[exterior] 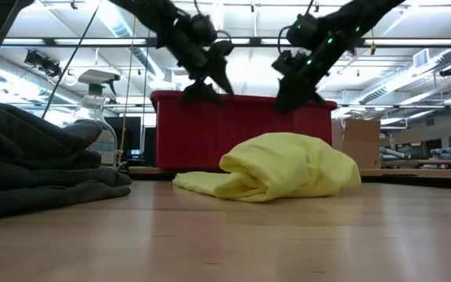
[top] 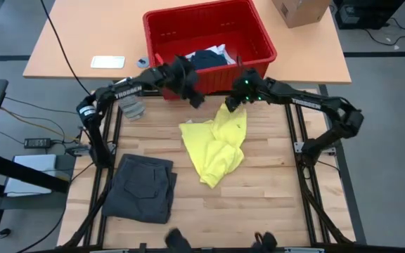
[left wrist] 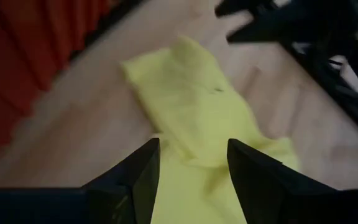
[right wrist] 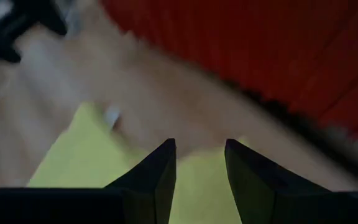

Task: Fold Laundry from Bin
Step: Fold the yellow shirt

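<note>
High view: yellow shirt point(top: 215, 144) lies crumpled on the table just in front of the bin point(top: 259, 31), dumped there prob. for spreading. Left gripper point(top: 194, 97) hovers above it near the bin's front wall, fingers apart, nothing held. Right gripper point(top: 232, 102) also over the shirt by the bin, fingers apart, empty. Folded grey garment point(top: 145, 186) sits farther from the bin; more laundry point(top: 209, 57) inside.
</note>
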Controlling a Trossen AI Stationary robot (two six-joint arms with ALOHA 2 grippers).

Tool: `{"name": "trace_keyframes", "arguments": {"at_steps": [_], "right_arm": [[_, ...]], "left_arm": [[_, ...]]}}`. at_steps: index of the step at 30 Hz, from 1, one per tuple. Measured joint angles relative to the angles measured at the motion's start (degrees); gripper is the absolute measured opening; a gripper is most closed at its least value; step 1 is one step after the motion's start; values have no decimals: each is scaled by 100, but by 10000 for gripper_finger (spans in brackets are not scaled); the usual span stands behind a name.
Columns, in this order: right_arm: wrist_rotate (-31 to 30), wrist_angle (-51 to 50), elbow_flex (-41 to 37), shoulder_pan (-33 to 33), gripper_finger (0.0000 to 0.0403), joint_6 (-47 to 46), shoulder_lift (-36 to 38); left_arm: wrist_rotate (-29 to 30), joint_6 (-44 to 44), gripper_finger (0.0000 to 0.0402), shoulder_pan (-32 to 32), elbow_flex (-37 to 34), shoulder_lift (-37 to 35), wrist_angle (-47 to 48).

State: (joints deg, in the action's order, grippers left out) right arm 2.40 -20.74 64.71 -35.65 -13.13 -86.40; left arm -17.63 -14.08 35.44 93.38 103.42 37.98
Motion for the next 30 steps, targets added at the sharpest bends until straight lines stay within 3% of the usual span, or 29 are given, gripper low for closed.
{"name": "trace_keyframes", "arguments": {"at_steps": [7, 11, 15, 19, 21, 25, 30], "right_arm": [[-200, 2214, 2, -682, 146, 268, -600], [12, 2108, 115, -1126, 146, -175, -815], [633, 1638, 173, -1370, 146, -306, -795], [1521, 760, 179, -1296, 147, -531, -651], [1784, 12, 165, -1121, 150, -444, -595], [1871, -896, -198, -529, 153, 169, -506], [2439, -608, -772, 125, 154, 449, -456]], "left_arm": [[198, 908, 189, 1214, -7, 16, -297], [8, 1051, 189, 1684, -7, 13, -535], [-589, 1041, 189, 1880, -7, 2, -686], [-1421, 1073, 189, 1606, -7, 2, -146], [-1504, 1277, 189, 1319, -7, 0, 366], [-1122, 1664, 189, 528, -7, 31, 1228], [-634, 1364, 189, -540, -7, 257, 924]]}}
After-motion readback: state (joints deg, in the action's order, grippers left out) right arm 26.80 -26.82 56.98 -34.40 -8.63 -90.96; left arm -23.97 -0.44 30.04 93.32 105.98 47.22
